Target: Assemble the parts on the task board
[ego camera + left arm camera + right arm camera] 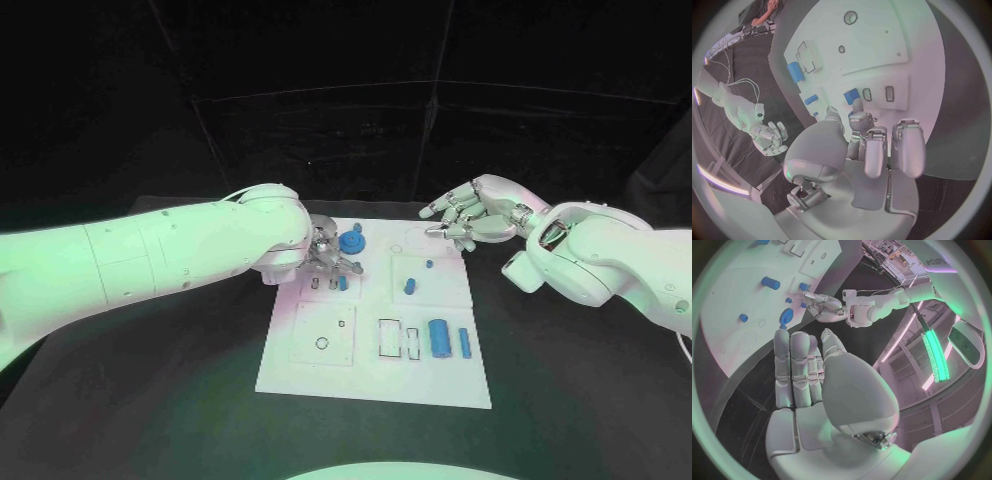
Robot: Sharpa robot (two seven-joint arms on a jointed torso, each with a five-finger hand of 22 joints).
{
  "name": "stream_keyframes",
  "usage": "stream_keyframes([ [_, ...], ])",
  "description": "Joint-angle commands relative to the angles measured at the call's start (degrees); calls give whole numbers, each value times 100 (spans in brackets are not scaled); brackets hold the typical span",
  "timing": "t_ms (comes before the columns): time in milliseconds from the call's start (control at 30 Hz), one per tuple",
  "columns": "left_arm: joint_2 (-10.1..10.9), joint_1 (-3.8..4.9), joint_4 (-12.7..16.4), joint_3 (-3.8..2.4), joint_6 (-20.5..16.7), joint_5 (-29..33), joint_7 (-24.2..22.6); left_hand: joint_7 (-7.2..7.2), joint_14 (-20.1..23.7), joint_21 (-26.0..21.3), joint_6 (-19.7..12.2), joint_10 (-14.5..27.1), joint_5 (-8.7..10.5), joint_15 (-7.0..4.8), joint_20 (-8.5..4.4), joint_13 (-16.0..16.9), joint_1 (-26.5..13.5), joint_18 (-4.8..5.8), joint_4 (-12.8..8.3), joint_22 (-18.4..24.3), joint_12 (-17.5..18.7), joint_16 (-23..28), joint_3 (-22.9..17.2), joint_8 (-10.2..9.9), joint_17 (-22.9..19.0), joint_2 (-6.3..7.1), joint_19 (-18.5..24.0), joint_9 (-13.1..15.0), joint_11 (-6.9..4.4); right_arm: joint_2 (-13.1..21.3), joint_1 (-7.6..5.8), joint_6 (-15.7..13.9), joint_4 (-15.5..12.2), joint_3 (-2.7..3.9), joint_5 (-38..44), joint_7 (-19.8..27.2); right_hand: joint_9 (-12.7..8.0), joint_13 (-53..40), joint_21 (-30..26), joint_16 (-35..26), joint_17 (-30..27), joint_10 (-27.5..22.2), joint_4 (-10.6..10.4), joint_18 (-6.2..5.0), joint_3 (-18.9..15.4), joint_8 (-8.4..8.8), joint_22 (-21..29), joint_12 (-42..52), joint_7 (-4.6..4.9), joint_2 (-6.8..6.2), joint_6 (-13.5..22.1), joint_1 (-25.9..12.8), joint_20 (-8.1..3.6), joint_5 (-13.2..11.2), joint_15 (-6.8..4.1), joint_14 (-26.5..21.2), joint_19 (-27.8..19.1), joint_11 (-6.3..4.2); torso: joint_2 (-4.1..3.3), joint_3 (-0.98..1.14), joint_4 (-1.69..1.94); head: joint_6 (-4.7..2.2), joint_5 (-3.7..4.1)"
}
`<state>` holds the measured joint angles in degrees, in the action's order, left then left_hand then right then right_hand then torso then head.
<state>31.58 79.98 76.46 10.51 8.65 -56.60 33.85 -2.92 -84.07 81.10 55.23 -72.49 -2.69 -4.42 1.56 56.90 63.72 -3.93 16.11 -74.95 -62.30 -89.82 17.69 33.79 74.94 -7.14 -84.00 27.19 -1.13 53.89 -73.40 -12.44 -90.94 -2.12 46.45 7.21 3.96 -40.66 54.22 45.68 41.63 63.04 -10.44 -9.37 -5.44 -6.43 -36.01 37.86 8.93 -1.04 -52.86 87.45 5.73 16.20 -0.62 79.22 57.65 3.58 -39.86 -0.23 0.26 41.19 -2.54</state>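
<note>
A: Where is the board?

B: The board (378, 375) lies flat in the middle of the table (159, 400). Two blue cylinders (438, 340) lie side by side near its right edge, a small blue part (410, 287) lies farther back, and a round blue part (355, 243) stands at the far left of it.

A: And the left hand?

B: The left hand (327, 262) is low over the board's far left part, just beside the round part. Its fingertips (857, 106) reach down by a blue block (851, 95) next to two slots. Whether they grip anything, I cannot tell.

A: The right hand?

B: The right hand (473, 215) hovers above the board's far right corner, fingers loosely curled, apart, holding nothing.
</note>
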Motion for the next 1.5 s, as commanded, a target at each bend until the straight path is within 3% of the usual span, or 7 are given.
stream_keyframes([
  [33,-69,11,-75,6,282,-121,152,14,-593,27,-53,1,-1,-41,-31,4,9,112,-4,-44,-27,-18,44,35,1506,-54,-139,29,-11,-12,-13,8,13,4,-28,8,6,15,-67,-68,-34,-9,-10,-105,-43,-17,46,-22,3,42,54,-15,0,41,0,56,18,17,-1,-8,5,28,5],
  [733,-220,10,-189,27,550,-197,178,9,-593,45,-177,30,-4,-32,-20,28,182,114,-124,-78,-46,-18,4,173,1506,-120,-129,204,-3,-81,-12,0,108,3,-27,-2,7,59,-173,-164,-74,-23,-31,-118,-62,-30,157,-42,6,52,72,-29,1,90,2,67,-6,19,3,-9,8,105,20],
  [1000,-237,10,-187,28,599,-193,178,15,-593,47,-289,51,-11,-37,-18,37,655,111,-493,-90,-45,-18,-350,282,1506,-272,-114,360,-11,-100,-12,21,137,3,-27,-22,8,80,-205,-200,-79,-27,-33,-119,-64,-38,181,-48,6,59,80,-19,1,137,1,78,2,18,3,-5,9,109,20],
  [1367,-283,10,-179,29,601,-130,173,32,-593,66,-362,57,-12,-46,-23,49,853,116,-690,-129,-43,-18,-648,306,1506,-325,-116,430,-26,-140,-12,46,176,3,-27,-29,8,90,-217,-210,-75,-29,-31,-119,-63,-41,189,-51,6,61,85,-10,1,155,1,84,7,18,1,-4,12,137,21],
  [1500,-258,8,-132,30,466,-41,150,96,-593,48,-510,143,-24,-108,-71,-3,1539,105,-1179,-107,53,-18,-1271,222,1506,-560,-99,422,-90,-158,-12,49,189,3,-27,-28,7,104,-234,-236,-81,-33,-23,-119,-57,-44,199,-55,7,65,93,13,0,180,0,91,15,17,0,-5,10,146,17],
])
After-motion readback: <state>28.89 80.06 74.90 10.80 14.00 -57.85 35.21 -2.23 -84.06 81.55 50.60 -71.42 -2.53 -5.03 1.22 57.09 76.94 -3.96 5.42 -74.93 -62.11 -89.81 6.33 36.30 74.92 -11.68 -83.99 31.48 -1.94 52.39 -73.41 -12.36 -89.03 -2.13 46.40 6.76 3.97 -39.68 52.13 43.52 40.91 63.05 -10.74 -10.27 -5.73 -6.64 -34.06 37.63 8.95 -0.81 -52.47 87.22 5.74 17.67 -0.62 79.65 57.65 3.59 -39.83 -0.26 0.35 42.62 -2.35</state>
